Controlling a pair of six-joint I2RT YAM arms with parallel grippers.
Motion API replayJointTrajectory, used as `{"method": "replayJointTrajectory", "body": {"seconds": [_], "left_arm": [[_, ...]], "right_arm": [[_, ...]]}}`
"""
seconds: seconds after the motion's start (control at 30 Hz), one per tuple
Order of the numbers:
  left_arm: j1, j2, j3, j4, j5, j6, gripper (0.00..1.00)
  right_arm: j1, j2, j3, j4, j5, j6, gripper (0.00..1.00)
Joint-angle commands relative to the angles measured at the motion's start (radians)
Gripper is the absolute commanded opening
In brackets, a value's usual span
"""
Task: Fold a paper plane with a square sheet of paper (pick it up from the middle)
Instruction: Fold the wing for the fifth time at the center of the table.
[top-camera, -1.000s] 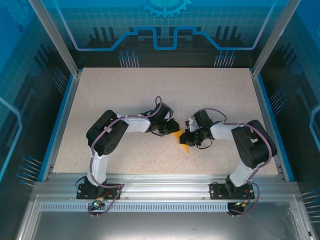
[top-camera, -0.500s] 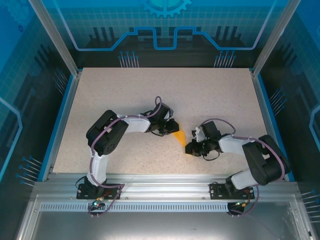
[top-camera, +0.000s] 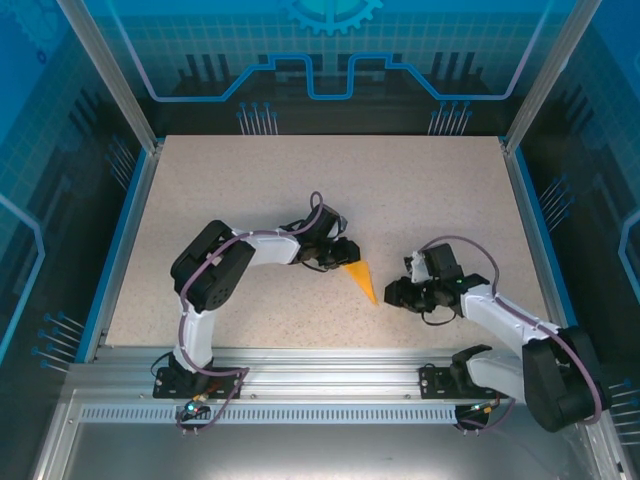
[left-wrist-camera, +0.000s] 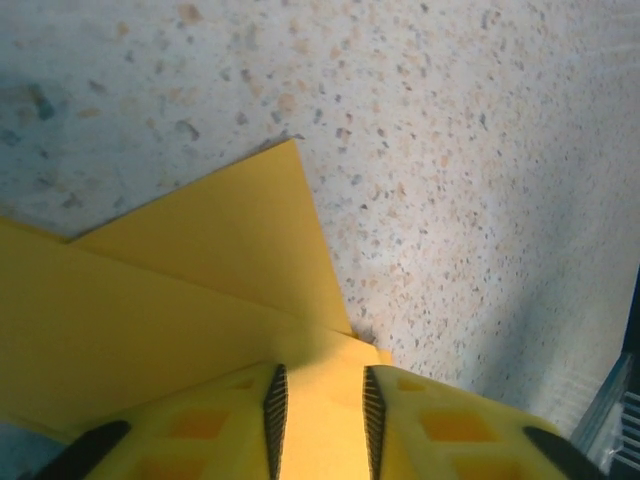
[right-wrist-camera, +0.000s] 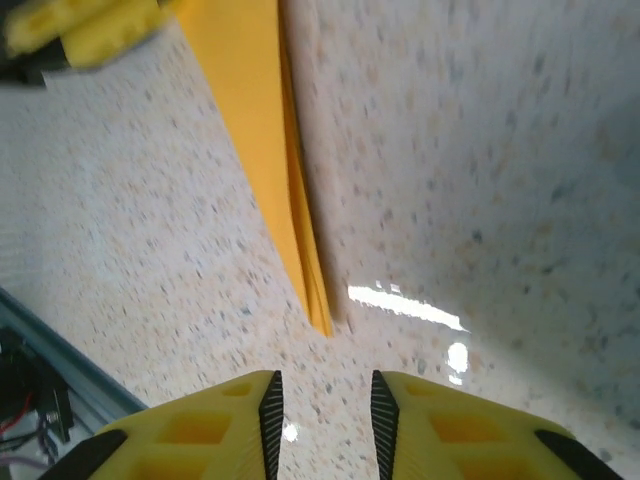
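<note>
The square sheet of paper is folded into a slim orange-yellow paper plane (top-camera: 362, 280) that lies on the table with its point towards the near right. My left gripper (top-camera: 345, 256) is at the plane's wide back end. In the left wrist view the folded paper (left-wrist-camera: 200, 300) runs between the parted fingers of that gripper (left-wrist-camera: 320, 385), whose jaws stand apart from it. My right gripper (top-camera: 390, 293) sits just right of the point, open with nothing between its fingers. The right wrist view shows the plane (right-wrist-camera: 260, 130) ahead of this gripper (right-wrist-camera: 322, 392), its tip a short way off.
The speckled beige table (top-camera: 300, 190) is bounded by blue rails on the left and right. An aluminium frame (top-camera: 320, 365) runs along the near edge. The left gripper's yellow fingers (right-wrist-camera: 80, 30) show at the top left of the right wrist view.
The right gripper has let go of the plane's point and drawn back to the right. Both grippers' jaws have parted, and the plane now lies flat on the table.
</note>
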Motion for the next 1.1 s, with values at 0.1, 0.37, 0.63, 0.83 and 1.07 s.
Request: {"method": "replayJointTrajectory", "body": {"seconds": [0.1, 0.37, 0.63, 0.83, 1.07], "left_arm": [[-0.021, -0.169, -0.001, -0.118, -0.034, 0.023, 0.51], [-0.103, -0.242, 0.021, -0.360, -0.275, -0.058, 0.69], [-0.168, -0.126, 0.165, -0.479, -0.336, -0.107, 0.80], [-0.202, -0.026, 0.319, -0.647, -0.414, -0.124, 0.86], [-0.214, 0.042, 0.405, -0.770, -0.469, -0.153, 0.85]], "right_arm": [[-0.020, 0.050, 0.048, -0.036, 0.033, -0.046, 0.35], [-0.024, 0.081, 0.050, 0.019, 0.040, -0.054, 0.41], [-0.036, 0.105, 0.074, 0.029, 0.026, -0.083, 0.44], [-0.054, 0.081, 0.050, 0.034, 0.022, -0.082, 0.45], [-0.065, 0.065, 0.038, 0.027, 0.013, -0.085, 0.46]]}}
